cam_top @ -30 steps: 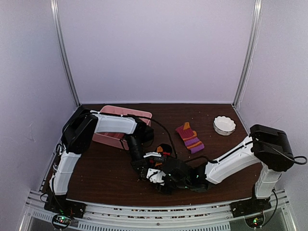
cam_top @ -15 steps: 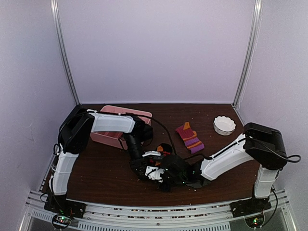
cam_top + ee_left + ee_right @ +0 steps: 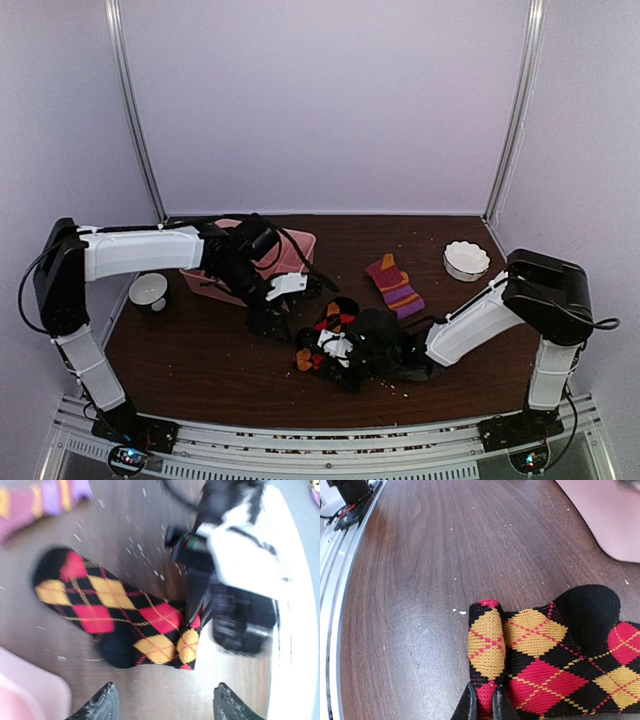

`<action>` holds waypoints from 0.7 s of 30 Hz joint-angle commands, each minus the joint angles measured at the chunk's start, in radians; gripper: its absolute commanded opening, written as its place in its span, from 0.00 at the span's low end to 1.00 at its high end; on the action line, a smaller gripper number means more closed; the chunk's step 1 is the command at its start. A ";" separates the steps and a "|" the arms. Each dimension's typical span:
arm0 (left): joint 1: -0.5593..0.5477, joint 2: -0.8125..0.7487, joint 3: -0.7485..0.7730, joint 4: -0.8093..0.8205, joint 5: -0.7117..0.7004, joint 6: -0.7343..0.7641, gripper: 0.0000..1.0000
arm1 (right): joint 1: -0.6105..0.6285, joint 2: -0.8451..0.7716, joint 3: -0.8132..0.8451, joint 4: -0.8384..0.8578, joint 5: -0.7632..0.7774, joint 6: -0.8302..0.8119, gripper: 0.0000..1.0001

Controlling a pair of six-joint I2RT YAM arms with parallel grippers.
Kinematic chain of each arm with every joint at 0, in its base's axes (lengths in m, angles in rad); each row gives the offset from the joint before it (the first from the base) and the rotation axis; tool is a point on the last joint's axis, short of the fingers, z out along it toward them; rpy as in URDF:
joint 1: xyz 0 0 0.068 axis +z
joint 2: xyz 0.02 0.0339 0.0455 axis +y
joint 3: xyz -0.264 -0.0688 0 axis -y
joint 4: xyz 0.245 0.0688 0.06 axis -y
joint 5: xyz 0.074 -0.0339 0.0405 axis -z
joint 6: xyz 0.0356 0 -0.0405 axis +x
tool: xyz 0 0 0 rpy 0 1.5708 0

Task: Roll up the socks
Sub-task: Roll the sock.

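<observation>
Looks like the right gripper (image 3: 484, 701) has the argyle sock (image 3: 545, 675) by its folded end
It's clamped tight on that fold, the rest lying flat on the table (image 3: 420, 580) beyond it. Just past it, the left gripper (image 3: 165, 694) hangs over the same sock, jaws apart, holding nothing. The striped sock (image 3: 395, 285) lies farther off.

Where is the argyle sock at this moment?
Top view: the argyle sock lies at front centre of the table, pinched by the right gripper, with the striped sock behind it.
</observation>
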 commanded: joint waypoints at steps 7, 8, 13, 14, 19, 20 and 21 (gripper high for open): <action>-0.028 -0.120 -0.216 0.221 0.050 0.143 0.57 | -0.111 0.134 0.017 -0.302 -0.159 0.186 0.00; -0.033 -0.112 -0.226 0.218 0.058 0.161 0.55 | -0.119 0.143 0.021 -0.308 -0.174 0.200 0.00; -0.079 -0.131 -0.295 0.303 -0.009 0.190 0.57 | -0.145 0.193 0.038 -0.330 -0.255 0.266 0.00; -0.095 -0.134 -0.307 0.325 -0.038 0.193 0.56 | -0.148 0.205 0.045 -0.342 -0.268 0.273 0.00; -0.140 -0.103 -0.308 0.402 -0.148 0.196 0.55 | -0.155 0.253 0.083 -0.397 -0.310 0.290 0.00; -0.143 -0.096 -0.303 0.416 -0.166 0.194 0.55 | -0.157 0.259 0.088 -0.405 -0.313 0.293 0.00; -0.143 -0.087 -0.299 0.425 -0.176 0.193 0.55 | -0.160 0.265 0.091 -0.413 -0.314 0.299 0.00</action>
